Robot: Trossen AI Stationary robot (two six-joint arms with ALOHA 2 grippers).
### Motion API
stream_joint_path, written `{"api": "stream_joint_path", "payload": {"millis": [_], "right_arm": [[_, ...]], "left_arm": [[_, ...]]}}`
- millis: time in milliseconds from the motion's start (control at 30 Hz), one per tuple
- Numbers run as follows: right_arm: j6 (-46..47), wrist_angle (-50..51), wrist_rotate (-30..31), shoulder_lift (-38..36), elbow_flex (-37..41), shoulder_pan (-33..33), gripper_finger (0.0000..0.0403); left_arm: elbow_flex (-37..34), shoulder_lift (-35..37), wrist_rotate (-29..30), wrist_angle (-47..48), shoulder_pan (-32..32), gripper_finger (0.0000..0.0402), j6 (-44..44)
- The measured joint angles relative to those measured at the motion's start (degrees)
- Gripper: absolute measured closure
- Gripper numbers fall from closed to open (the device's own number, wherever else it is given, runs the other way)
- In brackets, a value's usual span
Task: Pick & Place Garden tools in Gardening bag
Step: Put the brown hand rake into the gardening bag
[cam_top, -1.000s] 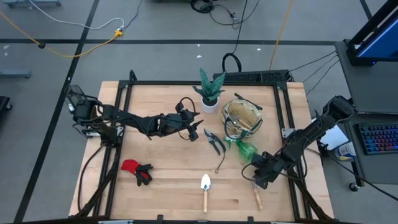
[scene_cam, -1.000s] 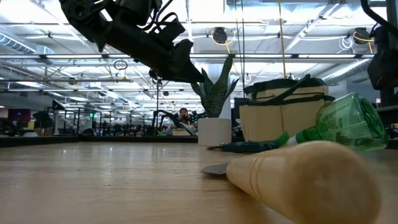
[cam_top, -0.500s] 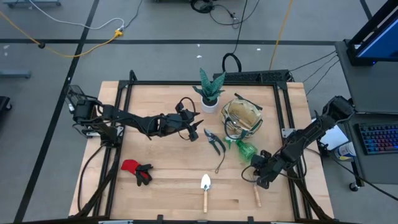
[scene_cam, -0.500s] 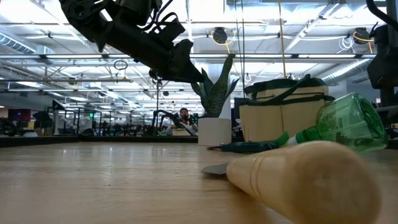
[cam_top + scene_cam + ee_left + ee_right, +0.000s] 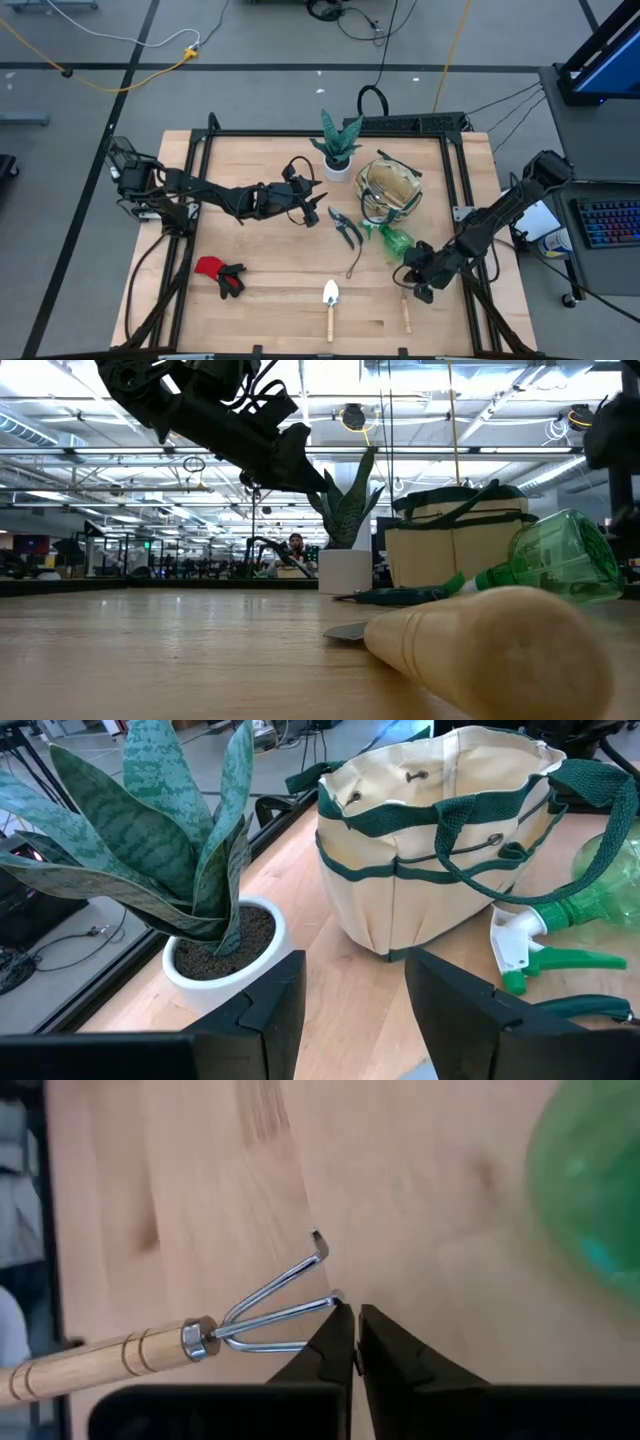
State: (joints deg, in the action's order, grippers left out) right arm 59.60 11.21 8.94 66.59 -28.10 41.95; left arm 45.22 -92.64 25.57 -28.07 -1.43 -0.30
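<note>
The wooden-handled rake [image 5: 405, 314] hangs near the table's front right, tines [image 5: 275, 1315] in my right gripper [image 5: 410, 284], which is shut on them. The beige gardening bag [image 5: 388, 188] stands upright at the back right, with the green spray bottle [image 5: 395, 241] lying in front of it. The pruning shears [image 5: 345, 228], a trowel [image 5: 330, 305] and the red-and-black gloves [image 5: 220, 273] lie on the table. My left gripper [image 5: 318, 206] hovers open at mid-table, facing the bag [image 5: 440, 830]. My right gripper is lifting the rake by its tine end. The tip of the middle tine [image 5: 336, 1299] lies against the outer side of one fingertip [image 5: 338, 1330]. The rake is coming up off the table.
A green plant in a white pot [image 5: 338, 150] stands at the back, just left of the bag. The shears' thin dark cord [image 5: 354, 262] lies between the shears and the trowel. Black frame rails run along the table's edges. Bare wood lies at the front left.
My right gripper has shut at the rake's tines. The rake has turned: its handle's free end has swung toward the table's left, and the handle now points nearly straight at the near edge.
</note>
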Motion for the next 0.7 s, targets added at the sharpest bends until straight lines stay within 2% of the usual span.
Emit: {"api": "stream_joint_path", "payload": {"millis": [333, 700], "right_arm": [[-12.18, -3.00, 7.51, -7.55, -0.02, -3.11, 0.0402], [-29.92, -6.29, 7.39, -11.52, -0.13, -13.24, 0.0402]], "left_arm": [[0.01, 0.00, 0.02, 0.00, 0.01, 0.0224, 0.10], [0.02, 0.00, 0.02, 0.01, 0.01, 0.0224, 0.11]]}}
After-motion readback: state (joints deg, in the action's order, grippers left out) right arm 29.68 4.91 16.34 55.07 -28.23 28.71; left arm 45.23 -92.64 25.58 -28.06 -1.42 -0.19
